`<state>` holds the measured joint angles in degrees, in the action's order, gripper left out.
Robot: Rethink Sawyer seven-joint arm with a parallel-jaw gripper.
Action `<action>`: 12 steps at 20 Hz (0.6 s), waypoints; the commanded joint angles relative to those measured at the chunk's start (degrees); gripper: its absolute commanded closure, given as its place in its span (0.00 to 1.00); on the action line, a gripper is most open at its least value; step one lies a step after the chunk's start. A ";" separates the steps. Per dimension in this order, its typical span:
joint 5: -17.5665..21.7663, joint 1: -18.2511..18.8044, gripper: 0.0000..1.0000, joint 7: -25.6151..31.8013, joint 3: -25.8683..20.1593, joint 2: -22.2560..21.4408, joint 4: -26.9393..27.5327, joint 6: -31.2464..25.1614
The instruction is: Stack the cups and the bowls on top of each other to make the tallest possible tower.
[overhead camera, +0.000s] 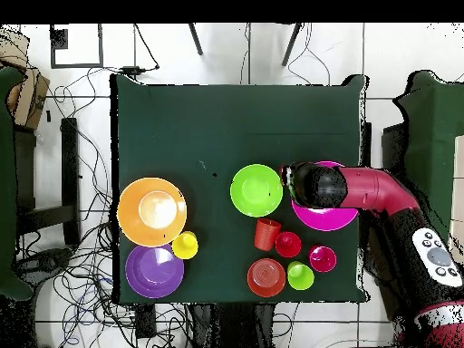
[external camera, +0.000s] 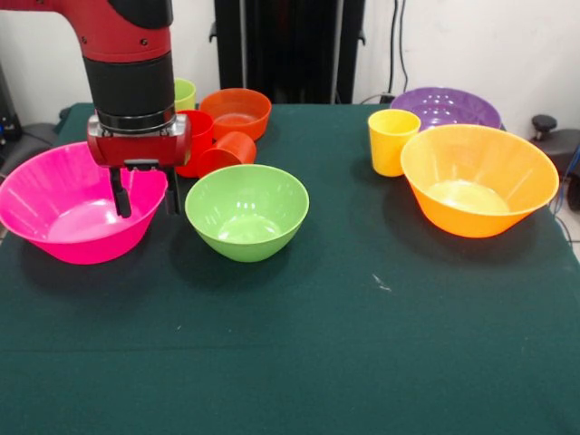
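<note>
Front view showed the gripper [external camera: 145, 195] hanging over the right-hand rim of the pink bowl [external camera: 63, 222], its two dark fingers [external camera: 120, 198] spread apart with one inside the bowl and one outside, pinching nothing. Just beside it sat the green bowl [external camera: 246, 211], separate and upright on the green table [external camera: 362, 344]. Behind stood an orange-red bowl [external camera: 237, 111] and a tipped orange cup [external camera: 228, 151]. Well apart, the yellow cup [external camera: 391, 140] stood by the orange-yellow bowl [external camera: 478, 179] and the purple bowl [external camera: 449, 106]. Nothing was stacked.
</note>
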<state>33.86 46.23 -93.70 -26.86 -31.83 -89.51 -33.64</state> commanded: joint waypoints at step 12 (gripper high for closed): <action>7.76 -0.35 0.00 10.89 -1.93 3.33 4.65 -0.42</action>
<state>36.37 46.21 -93.70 -26.89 -30.17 -89.40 -33.63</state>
